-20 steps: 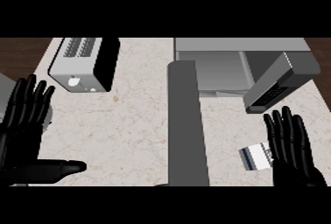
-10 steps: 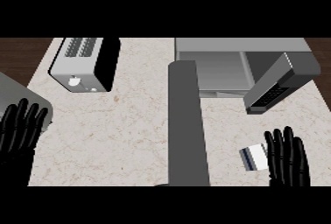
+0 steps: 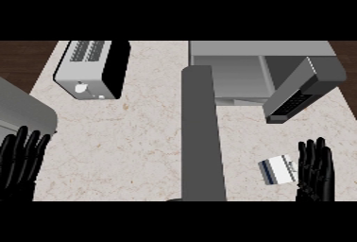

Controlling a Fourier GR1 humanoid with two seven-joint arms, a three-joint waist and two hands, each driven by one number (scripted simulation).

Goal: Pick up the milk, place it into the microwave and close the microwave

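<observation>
White-and-blue milk (image 3: 277, 169) — speckled beige counter (image 3: 140, 137)

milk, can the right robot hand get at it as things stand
Probably yes: the milk lies on the counter just left of the right robot hand, whose fingers are straight, and nothing stands between them.

counter (image 3: 140, 142): pale speckled stone, matt | toaster (image 3: 83, 71): smooth grey metal | microwave (image 3: 230, 78): matt grey casing

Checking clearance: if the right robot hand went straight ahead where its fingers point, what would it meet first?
Probably the open microwave door, though height is unclear. The milk lies beside the right robot hand, off that line.
</observation>
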